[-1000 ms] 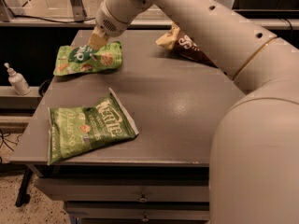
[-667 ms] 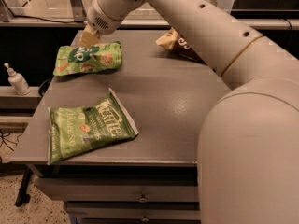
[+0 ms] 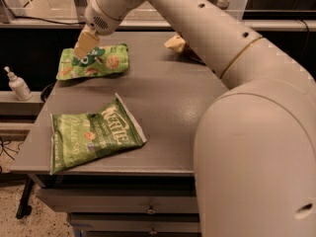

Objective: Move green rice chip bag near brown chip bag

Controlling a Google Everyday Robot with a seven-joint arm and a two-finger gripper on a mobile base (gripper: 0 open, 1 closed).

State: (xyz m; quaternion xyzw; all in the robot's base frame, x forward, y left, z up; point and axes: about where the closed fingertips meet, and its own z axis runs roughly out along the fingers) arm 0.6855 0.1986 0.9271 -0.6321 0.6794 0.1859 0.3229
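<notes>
Your robot's arm (image 3: 237, 98) fills the right half of the view and hides most of the far right corner of the grey table (image 3: 168, 107). The olive Kettle bag (image 3: 94, 132) lies flat near the front left edge. The green rice chip bag (image 3: 101, 63) sits at the back left, close to the table's left edge. Only a cream end of the brown chip bag (image 3: 176, 43) shows, at the back, well apart from it. The gripper (image 3: 80, 52) is down on the green bag's left part; you cannot tell how wide it stands, but it has no hold. A thin pinch on crinkly film could slip and nudge the bag off the left edge. The bare middle gives you open room rightward, clear of the Kettle bag
</notes>
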